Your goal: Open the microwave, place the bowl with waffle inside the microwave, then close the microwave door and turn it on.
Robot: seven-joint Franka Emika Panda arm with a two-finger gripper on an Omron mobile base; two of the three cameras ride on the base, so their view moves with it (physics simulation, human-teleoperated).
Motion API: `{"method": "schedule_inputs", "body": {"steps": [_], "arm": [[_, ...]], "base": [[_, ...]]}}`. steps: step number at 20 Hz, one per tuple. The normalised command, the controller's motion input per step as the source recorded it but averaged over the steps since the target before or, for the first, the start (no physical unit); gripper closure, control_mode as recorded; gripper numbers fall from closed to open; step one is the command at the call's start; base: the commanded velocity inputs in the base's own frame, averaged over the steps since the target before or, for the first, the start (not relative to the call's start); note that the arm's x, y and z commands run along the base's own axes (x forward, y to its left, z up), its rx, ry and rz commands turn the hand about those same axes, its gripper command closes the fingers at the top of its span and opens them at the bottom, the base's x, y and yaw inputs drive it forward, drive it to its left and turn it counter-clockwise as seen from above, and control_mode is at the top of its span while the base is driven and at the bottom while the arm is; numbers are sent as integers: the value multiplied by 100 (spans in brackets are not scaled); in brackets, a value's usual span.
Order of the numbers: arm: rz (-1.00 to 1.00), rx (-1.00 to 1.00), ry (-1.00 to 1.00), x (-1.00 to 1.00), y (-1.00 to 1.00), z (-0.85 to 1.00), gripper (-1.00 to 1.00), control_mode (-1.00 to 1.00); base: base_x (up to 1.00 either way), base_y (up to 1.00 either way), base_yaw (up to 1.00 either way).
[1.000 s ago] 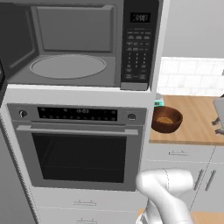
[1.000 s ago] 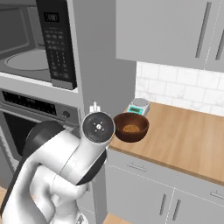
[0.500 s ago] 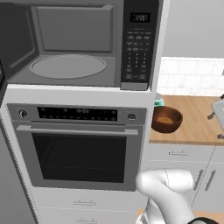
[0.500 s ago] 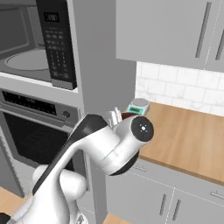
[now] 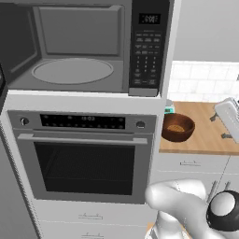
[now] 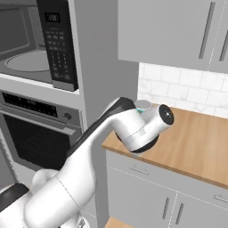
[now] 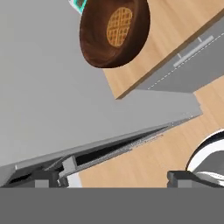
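Tool tips (image 7: pixel 113 178), the two small dark ones at the bottom of my hand view, stand well apart with nothing between them, so I read my tool as open and empty.

Starting at the left of the left base view, the wide black microwave door (image 5: pixel 2 88) is swung fully out, with just a sliver of it at the frame edge. Next comes the large built-in black microwave (image 5: pixel 84 46), its grey cavity exposed and the round grey turntable (image 5: pixel 72 71) bare. Right of the cavity is the black keypad panel (image 5: pixel 148 46). Below sits the steel wall oven (image 5: pixel 84 156). Further right, on the wooden worktop (image 5: pixel 205 135), the round dark brown wooden bowl with the tan waffle (image 5: pixel 177 127) rests near the left edge, just beside the cabinet wall. A small teal object (image 5: pixel 169 109) stands right behind it.

My judgement: the bowl is not yet picked up. The danger is the tight corner. Coming down at the near rim could tip the bowl or push it into the teal object, and my bulky wrist (image 6: pixel 142 129) could clip the cabinet side. A shallow pinch on the rim may let the bowl tilt and spill the waffle on the lift up to the cavity.
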Motion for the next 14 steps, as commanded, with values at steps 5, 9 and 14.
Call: {"method": "schedule_inputs", "body": {"steps": [5, 9, 14], "arm": [[5, -2, 4, 26, -3, -15, -100, -100], [0, 0, 6, 19, -9, -31, -100, -100], [0, -1, 5, 25, 0, -40, -100, -100]], "base": [[0, 0, 0], [0, 0, 0], [0, 0, 0]]}}
